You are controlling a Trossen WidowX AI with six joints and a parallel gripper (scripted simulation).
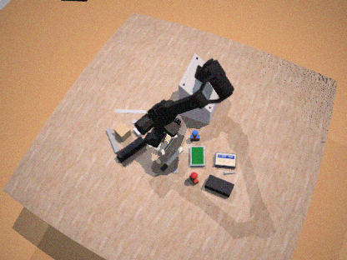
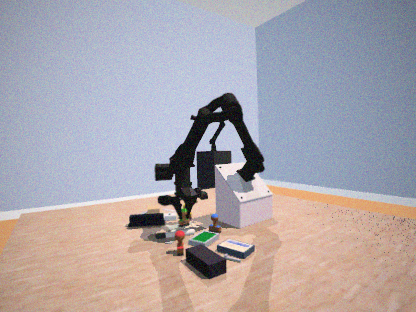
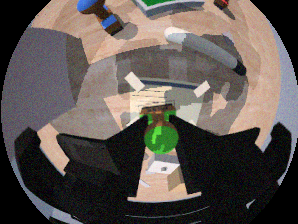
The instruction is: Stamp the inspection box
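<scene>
My gripper is shut on the green-knobbed wooden stamp, which is upright with its dark base over the card. The card is cream with printed lines and has white corner pieces. The stamp's base hides part of it, so I cannot tell whether the base touches it or where the inspection box lies. The green ink pad lies beside the card. A blue-knobbed stamp and a red-knobbed stamp stand near the pad.
A grey, black-ended tool lies between card and pad. Beyond the pad are a black block and a labelled case. A white sloped housing stands behind. A tan block and black bar lie beside the card.
</scene>
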